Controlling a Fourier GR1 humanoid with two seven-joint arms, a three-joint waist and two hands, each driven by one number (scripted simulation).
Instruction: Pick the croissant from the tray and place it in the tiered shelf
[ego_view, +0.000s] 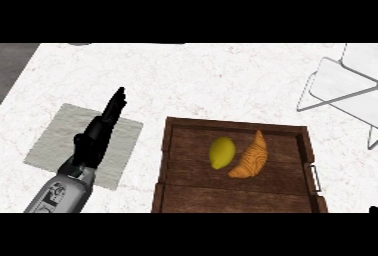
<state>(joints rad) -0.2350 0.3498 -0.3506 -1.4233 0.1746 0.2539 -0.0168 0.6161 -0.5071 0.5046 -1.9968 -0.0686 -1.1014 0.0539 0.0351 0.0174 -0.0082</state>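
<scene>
Lying beside a lemon (222, 152) in the wooden tray (238, 199), the croissant (252, 156) is sitting untouched while the left hand (100, 132), fingers seemingly straight, is hovering left.

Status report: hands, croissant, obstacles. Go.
Left hand open, resting over grey mat. Right hand just in view at lower right edge. Croissant untouched on tray, lemon right beside it. Shelf at far right.
</scene>
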